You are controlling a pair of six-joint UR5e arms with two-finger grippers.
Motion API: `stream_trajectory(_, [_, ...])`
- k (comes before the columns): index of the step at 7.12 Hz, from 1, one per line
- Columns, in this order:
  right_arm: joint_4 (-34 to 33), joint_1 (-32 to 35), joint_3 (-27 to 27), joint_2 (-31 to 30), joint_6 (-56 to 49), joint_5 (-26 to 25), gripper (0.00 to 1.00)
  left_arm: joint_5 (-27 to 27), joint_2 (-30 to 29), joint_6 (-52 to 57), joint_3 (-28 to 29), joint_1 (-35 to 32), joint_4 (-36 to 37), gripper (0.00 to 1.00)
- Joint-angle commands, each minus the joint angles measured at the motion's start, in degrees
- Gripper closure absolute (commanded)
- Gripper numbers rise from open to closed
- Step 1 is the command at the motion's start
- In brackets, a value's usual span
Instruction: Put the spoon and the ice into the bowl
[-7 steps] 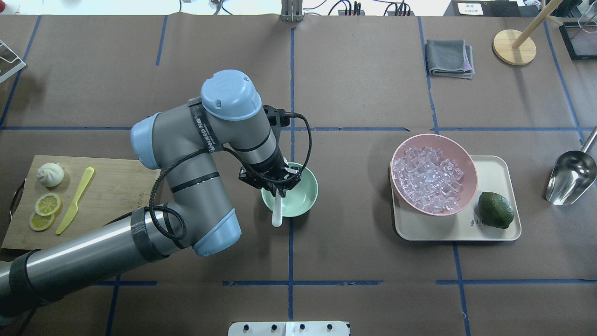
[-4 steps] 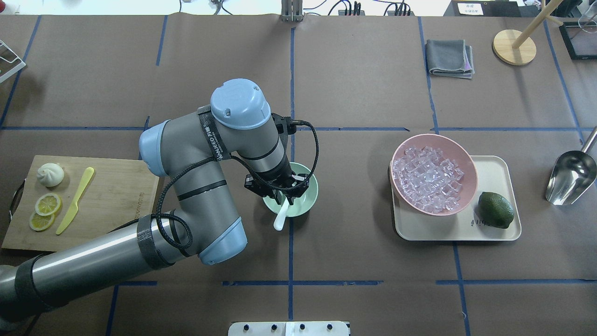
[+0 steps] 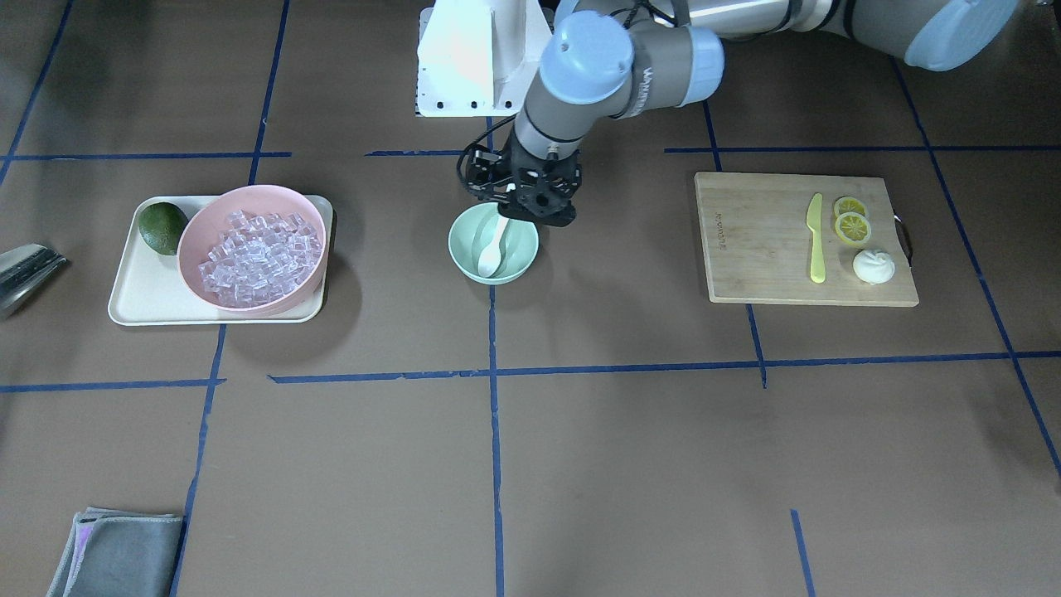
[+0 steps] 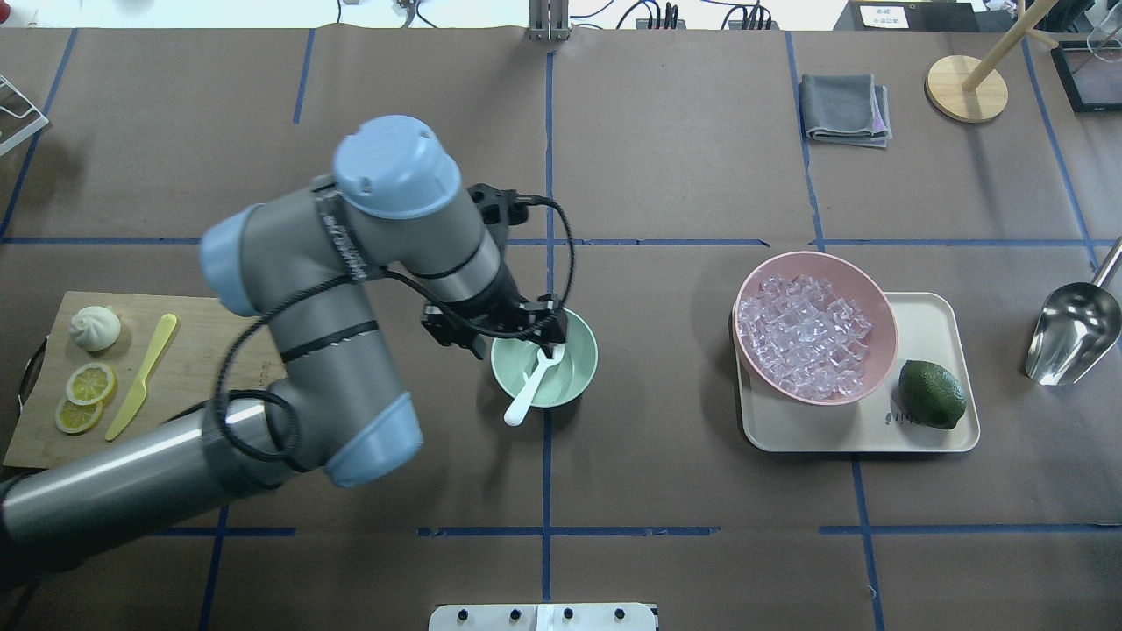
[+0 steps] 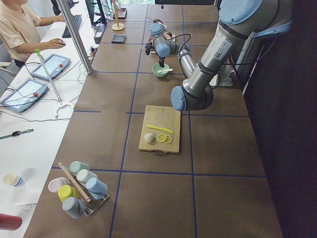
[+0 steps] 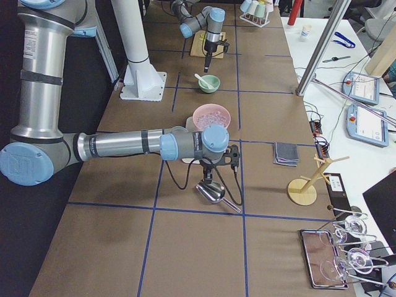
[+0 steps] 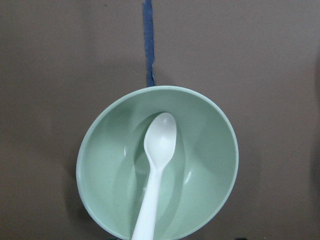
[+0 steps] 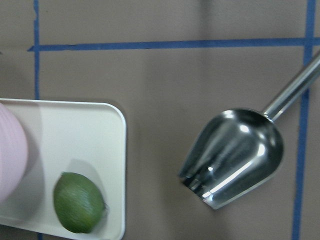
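Left gripper (image 3: 535,214) above rim of bowl (image 7: 210,165), jaws apart, holding nothing; spoon (image 7: 159,150) lies in bowl, head at centre, handle over robot-side rim; ice (image 4: 805,337) in pink bowl (image 4: 877,307) on tray (image 4: 929,324); right gripper (image 6: 210,176) over metal scoop (image 6: 213,193), grip cannot tell

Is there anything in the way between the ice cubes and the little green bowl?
Nothing stands between them: from the ice in the pink bowl to the green bowl there is only bare table. The left gripper hangs over the green bowl's rim, though, and the spoon rests in it.
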Motion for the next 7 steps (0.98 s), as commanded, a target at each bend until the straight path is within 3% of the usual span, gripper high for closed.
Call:
stream_trajectory(1, [1.11,-9.62,7.19,6.27,22.06,-5.27,0.01,-0.29,9.28,0.57,-8.84,-3.71,-0.35,0.14])
stream_trajectory(2, [6.95,-17.51,8.17,8.56,35.06,-10.02,0.01,-0.29,11.66,0.66,-11.3,-4.16,-0.26,0.14])
stream_trajectory(3, [14.49,-26.46,7.66,11.89,49.02,-18.94,0.01,-0.2,14.9,1.79,-14.29,-4.34,-0.26,0.14])
stream_trajectory(5, [15.35,-37.06,5.56,15.17,59.07,-33.64,0.01,0.15,18.36,4.61,-16.69,-5.22,-0.26,0.14])
stream_trajectory(7, [15.44,-38.68,3.8,17.18,59.09,-34.67,0.01,0.15,18.36,4.52,-16.69,-5.13,-0.26,0.13])
